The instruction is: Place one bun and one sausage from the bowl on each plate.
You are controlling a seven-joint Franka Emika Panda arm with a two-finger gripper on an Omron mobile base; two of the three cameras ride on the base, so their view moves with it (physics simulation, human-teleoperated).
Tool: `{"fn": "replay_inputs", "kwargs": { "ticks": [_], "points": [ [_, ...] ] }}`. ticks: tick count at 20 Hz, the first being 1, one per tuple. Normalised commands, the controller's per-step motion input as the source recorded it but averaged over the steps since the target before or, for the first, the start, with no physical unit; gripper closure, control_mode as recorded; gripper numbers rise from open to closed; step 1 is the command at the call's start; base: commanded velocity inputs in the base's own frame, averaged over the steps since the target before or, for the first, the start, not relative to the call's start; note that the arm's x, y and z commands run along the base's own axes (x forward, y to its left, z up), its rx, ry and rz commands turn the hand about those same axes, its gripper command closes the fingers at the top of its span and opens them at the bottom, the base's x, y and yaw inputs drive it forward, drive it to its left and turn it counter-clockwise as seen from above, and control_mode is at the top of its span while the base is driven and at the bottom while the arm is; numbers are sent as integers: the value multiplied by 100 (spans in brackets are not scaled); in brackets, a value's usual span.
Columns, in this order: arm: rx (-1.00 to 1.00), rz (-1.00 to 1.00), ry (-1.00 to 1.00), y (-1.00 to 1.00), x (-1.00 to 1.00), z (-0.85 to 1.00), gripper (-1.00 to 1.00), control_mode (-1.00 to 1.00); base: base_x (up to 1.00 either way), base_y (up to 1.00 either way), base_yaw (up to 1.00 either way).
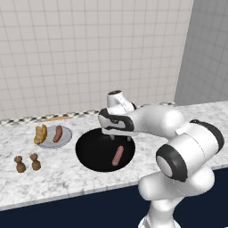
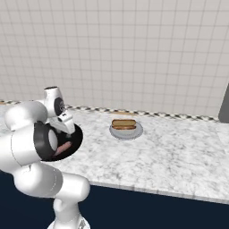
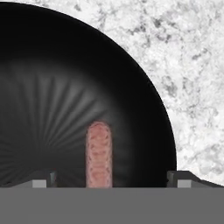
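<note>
The glossy white arm [image 1: 178,147] has rounded, bulbous segments. Black bands ring its joints, and dark small tips end its jaws.

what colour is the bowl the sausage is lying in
Plain black. The bowl shows best in the left base view, with one pinkish-brown sausage inside.

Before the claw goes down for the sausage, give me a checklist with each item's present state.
1. Claw open: ok, its tips stand wide apart.
2. Sausage between the tips: ok, it runs lengthwise between them in the hand view.
3. Claw empty: ok, nothing is held.
4. Bowl free of other food: ok, the sausage is all I can see in it.
5. Left plate complete: ok, it holds a bun and a sausage.
6. Right plate needs a sausage: cannot tell, a bun lies on it with something reddish inside.
</note>
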Motion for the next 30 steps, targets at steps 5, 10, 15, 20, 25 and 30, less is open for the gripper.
{"fn": "replay_inputs", "kwargs": {
  "ticks": [5,10,15,20,25,30],
  "points": [
    [-2,0,-1,36,0,-31,-100,-100,0,0,0],
    [0,-3,-2,5,0,-31,-100,-100,0,0,0],
    [0,-1,0,0,0,-3,-100,-100,0,0,0],
    [0,0,0,-7,-2,0,-100,-100,0,0,0],
    [0,0,0,-12,-6,0,-100,-100,0,0,0],
    [0,0,0,-5,0,-12,-100,-100,0,0,0]
  ]
}}
